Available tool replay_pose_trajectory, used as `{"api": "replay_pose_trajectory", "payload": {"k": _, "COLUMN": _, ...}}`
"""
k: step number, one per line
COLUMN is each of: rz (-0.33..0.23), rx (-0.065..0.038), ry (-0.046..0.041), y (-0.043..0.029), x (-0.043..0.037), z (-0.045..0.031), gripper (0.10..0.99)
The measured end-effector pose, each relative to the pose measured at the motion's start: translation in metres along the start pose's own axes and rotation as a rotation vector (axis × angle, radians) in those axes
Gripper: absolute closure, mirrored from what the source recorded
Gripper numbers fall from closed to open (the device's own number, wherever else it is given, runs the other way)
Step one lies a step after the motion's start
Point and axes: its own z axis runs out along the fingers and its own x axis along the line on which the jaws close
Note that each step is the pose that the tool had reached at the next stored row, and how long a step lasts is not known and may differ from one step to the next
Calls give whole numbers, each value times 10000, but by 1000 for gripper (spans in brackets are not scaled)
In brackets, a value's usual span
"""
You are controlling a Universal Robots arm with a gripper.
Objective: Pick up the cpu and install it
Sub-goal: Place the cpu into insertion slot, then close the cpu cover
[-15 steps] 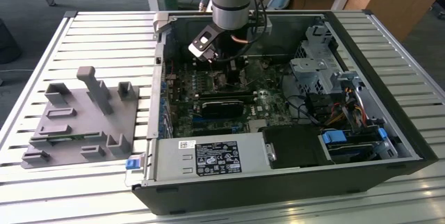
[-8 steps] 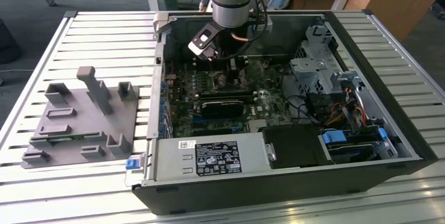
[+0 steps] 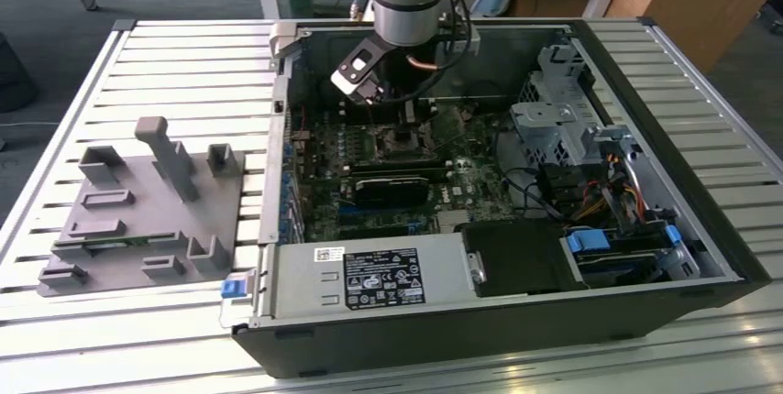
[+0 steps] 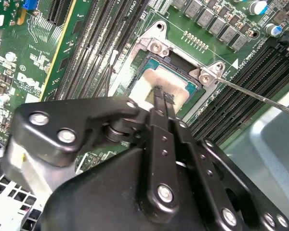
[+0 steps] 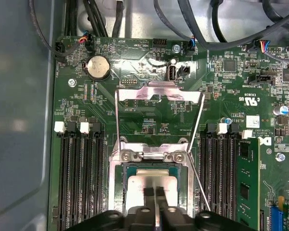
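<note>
The cpu (image 5: 149, 179), a flat square with a silvery top, lies inside the open motherboard socket (image 5: 116, 192); a teal rim shows around it in both wrist views. The second wrist view has the cpu (image 4: 147, 82) just beyond the fingertips. My gripper (image 5: 154, 192) (image 4: 162, 95) hangs directly over the cpu's middle, its two thin black fingers slightly apart with nothing between them. Whether the tips touch the metal top I cannot tell. In the exterior view the gripper (image 3: 394, 112) reaches down into the open computer case above the socket (image 3: 398, 145).
The socket's metal load plate (image 5: 159, 91) is swung open and its thin lever (image 5: 195, 144) stands free. Memory slots (image 5: 79, 173) flank the socket. Outside the case (image 3: 490, 321), a grey tray (image 3: 135, 220) with blocks lies on the slatted table. Cables and a drive cage (image 3: 556, 128) crowd the exterior view's right.
</note>
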Motion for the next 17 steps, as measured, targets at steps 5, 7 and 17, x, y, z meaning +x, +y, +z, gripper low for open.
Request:
{"api": "replay_pose_trajectory", "payload": {"k": 5, "rz": 2, "rx": 1, "ry": -1, "y": 0, "x": -1, "z": -10, "gripper": 980}}
{"api": "replay_pose_trajectory", "payload": {"k": 7, "rz": 2, "rx": 1, "ry": -2, "y": 1, "x": -1, "z": -20, "gripper": 980}}
{"api": "replay_pose_trajectory", "payload": {"k": 17, "rz": 8, "rx": 3, "ry": -1, "y": 3, "x": -3, "z": -74, "gripper": 980}}
